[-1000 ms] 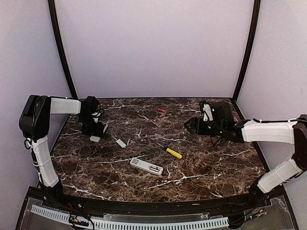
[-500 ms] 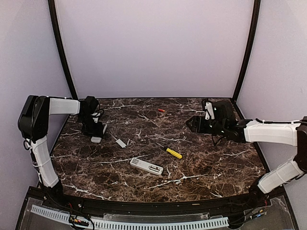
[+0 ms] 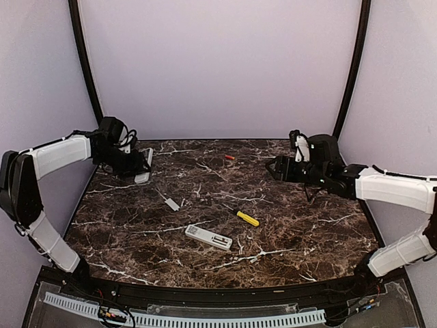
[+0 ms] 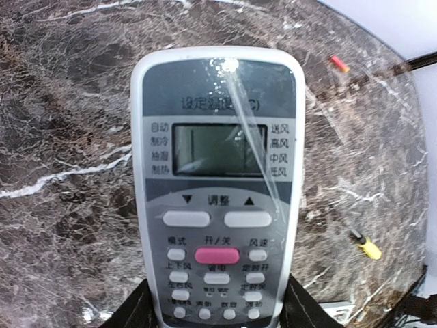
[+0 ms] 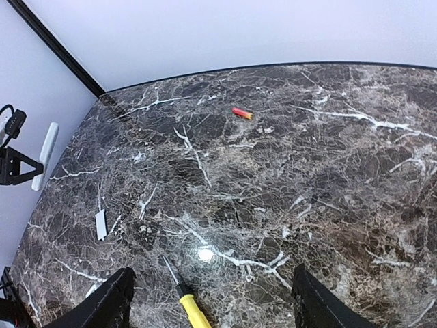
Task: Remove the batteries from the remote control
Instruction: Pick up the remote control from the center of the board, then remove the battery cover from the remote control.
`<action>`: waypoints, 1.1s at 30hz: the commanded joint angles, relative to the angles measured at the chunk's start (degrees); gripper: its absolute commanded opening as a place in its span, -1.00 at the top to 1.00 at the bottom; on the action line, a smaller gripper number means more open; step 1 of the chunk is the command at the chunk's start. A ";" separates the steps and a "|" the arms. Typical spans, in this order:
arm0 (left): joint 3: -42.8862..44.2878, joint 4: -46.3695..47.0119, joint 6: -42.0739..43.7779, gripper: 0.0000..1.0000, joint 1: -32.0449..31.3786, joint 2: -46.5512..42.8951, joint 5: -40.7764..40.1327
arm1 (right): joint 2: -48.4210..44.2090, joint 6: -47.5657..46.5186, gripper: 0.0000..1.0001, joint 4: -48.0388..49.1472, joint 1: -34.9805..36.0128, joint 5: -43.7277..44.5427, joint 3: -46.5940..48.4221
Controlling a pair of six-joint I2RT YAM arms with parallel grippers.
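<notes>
Marble-patterned brown worktop (image 3: 307, 232) carries the loose pieces, with the 2 arms raised over its far corners. At 10 o'clock the left hand (image 3: 138, 169) is clamped on a grey-white air-conditioner remote (image 4: 218, 171) and holds it clear of the surface. Its black fingers (image 4: 136, 311) press the 2 long sides of the lower body. The wrist view shows the remote's button face, with a blank display at the top, 2 pale arrow keys below it and 1 pink key among rows of small grey ones. Whether its battery bay is full cannot be told, since the back is turned away.

At 2 o'clock the right hand (image 3: 272, 168) hangs above the worktop with its fingers (image 5: 106, 304) wide apart and nothing between them.

Only 1 battery (image 3: 229, 157) can be made out. It is reddish and lies alone near the far edge at 12 o'clock, well apart from both hands.

Just toward 4 o'clock from the centre lies a yellow-handled screwdriver (image 3: 247, 218). A slim white remote (image 3: 208, 237) rests at 6 o'clock with its open bay facing up, though its contents are too small to tell. At 9 o'clock sits 1 small pale cover plate (image 3: 172, 203).
</notes>
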 commanded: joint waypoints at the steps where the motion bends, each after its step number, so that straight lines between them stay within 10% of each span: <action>1: -4.79 9.58 -10.06 0.09 -0.40 -7.28 12.11 | -0.57 -2.60 -0.55 0.17 3.19 -0.83 4.33; 15: -21.59 49.08 -44.21 0.12 -11.12 -18.49 14.09 | 9.09 -9.53 -0.56 3.21 18.66 1.52 16.92; 33: -21.86 56.27 -50.44 0.14 -21.19 -15.25 12.69 | 24.58 -16.86 -0.34 7.34 27.03 1.48 30.04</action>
